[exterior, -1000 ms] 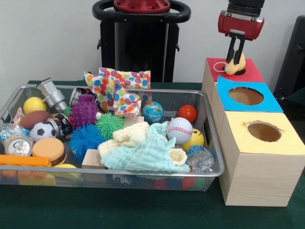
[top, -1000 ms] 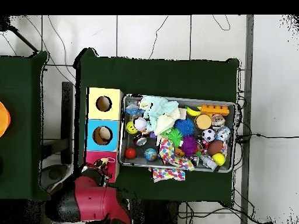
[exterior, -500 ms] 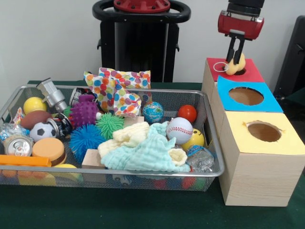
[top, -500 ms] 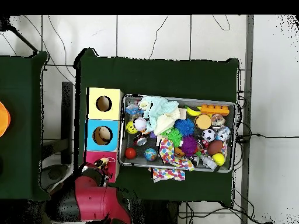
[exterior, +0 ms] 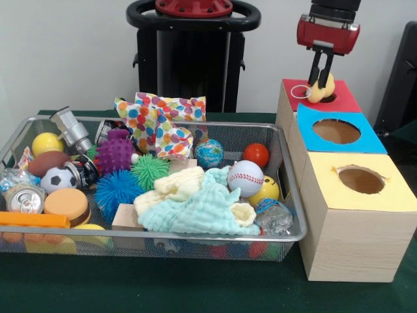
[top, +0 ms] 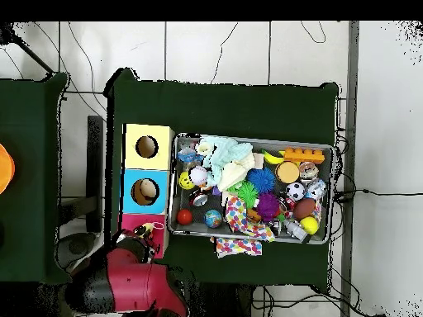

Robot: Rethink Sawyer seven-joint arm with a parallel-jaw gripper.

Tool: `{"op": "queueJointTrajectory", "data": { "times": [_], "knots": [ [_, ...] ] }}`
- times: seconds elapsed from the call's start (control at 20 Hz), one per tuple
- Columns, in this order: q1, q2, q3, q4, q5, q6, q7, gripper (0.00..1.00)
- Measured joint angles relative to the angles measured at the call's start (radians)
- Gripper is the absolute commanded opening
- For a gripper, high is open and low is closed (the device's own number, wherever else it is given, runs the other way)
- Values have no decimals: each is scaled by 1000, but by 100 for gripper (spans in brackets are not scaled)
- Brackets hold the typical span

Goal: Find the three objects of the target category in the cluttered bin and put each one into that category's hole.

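Yellow, soft-looking toy (exterior: pixel 324 88) sat pinched in the red gripper's (exterior: pixel 321 83) closed fingers above the red-topped wooden box's round hole (exterior: pixel 326 98); best centred before letting go.

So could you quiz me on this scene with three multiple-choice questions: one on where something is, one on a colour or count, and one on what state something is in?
1. Where is the gripper?
A. Over the red-topped box
B. Over the yellow-topped box
C. Down in the wire bin

2. How many boxes with a hole in the top stand beside the bin?
A. One
B. Two
C. Three

3. What is the gripper doing?
A. Hanging open and empty
B. Shut on a pale yellow object
C. Pressing on the baseball

Answers:
1. A, the gripper hangs over the red-topped box, at its hole.
2. C, red, blue and yellow tops stand in a row next to the wire bin.
3. B, its fingers close round a pale yellow object, while the baseball lies untouched in the bin.
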Motion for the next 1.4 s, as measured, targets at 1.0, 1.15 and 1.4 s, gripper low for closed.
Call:
{"op": "queueJointTrajectory", "data": {
  "times": [1.0, 1.15, 1.4],
  "knots": [
    [-19, 0, 0, -29, 0, 0, 0, 100],
    [-19, 0, 0, -45, 0, 0, 0, 100],
    [-19, 0, 0, -55, 0, 0, 0, 100]
  ]
}}
